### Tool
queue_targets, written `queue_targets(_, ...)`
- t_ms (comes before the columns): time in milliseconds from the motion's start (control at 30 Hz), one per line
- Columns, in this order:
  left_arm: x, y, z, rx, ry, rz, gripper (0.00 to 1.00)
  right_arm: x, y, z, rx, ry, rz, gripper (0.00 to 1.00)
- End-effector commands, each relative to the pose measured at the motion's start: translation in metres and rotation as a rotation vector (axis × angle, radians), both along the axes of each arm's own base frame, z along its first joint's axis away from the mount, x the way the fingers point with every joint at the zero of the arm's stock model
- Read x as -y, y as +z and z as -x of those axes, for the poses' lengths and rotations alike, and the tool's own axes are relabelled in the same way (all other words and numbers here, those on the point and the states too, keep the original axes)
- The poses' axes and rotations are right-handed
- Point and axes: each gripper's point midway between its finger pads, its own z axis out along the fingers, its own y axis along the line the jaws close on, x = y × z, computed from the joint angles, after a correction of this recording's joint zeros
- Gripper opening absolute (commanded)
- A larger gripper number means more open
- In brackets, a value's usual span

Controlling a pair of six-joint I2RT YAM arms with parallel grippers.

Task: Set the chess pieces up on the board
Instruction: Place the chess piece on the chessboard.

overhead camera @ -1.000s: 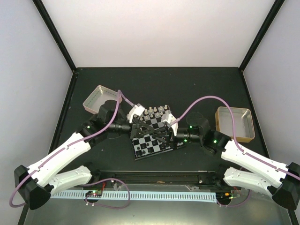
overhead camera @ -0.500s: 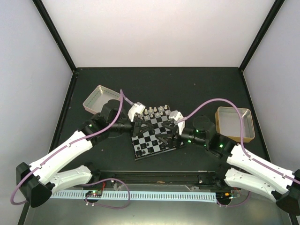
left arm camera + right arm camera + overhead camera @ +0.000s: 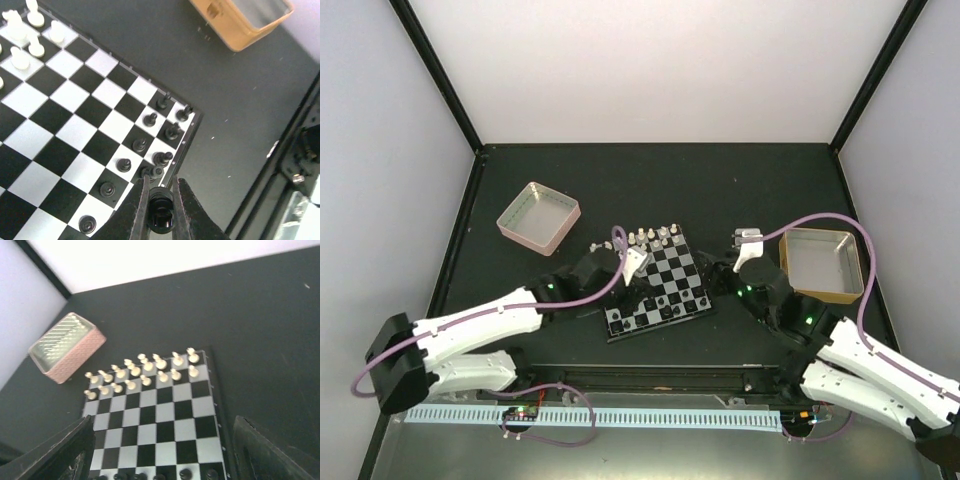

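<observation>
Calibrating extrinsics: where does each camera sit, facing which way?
Top external: above, behind the bases, looking down at the board; left arm and right arm show.
Left wrist: over the black pieces, facing the tan tray; left gripper shut on a black piece.
Right wrist: faces across the board to white pieces, pink tray; right gripper open.
Shared: the board.

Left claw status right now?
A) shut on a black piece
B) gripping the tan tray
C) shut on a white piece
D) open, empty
A: the left wrist view shows the left claw closed, its two fingers pinching a black piece between them.
</observation>
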Motion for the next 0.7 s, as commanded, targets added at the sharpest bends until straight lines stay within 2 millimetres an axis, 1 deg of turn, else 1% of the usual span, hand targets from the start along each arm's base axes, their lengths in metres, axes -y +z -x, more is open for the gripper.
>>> queue_targets(0, 0.010, -0.022, -0.011, 0.088, 0.065, -0.053, 0.02, 0.029, -0.011, -0.010, -0.065, -0.202, -0.003, 0.76)
queue_targets(100, 0.015, -0.041, -0.007, 0.102, 0.065, -0.087, 0.01, 0.028, -0.018, -0.010, -0.089, -0.206, 0.003, 0.76)
queue_targets(167, 0.017, -0.049, -0.004, 0.118, 0.063, -0.108, 0.01, 0.027, -0.020, -0.010, -0.097, -0.205, 0.004, 0.76)
queue_targets(333, 0.022, -0.066, 0.003, 0.139, 0.036, -0.133, 0.01, 0.026, -0.021, -0.012, -0.100, -0.204, 0.007, 0.76)
queue_targets(400, 0.024, -0.079, 0.005, 0.140, 0.028, -0.168, 0.02, 0.026, -0.022, -0.012, -0.103, -0.204, 0.009, 0.76)
queue_targets(533, 0.027, -0.091, 0.009, 0.152, 0.011, -0.207, 0.02, 0.026, -0.023, -0.013, -0.106, -0.202, 0.015, 0.77)
queue_targets(667, 0.028, -0.099, 0.011, 0.167, 0.007, -0.236, 0.02, 0.026, -0.024, -0.013, -0.109, -0.201, 0.019, 0.77)
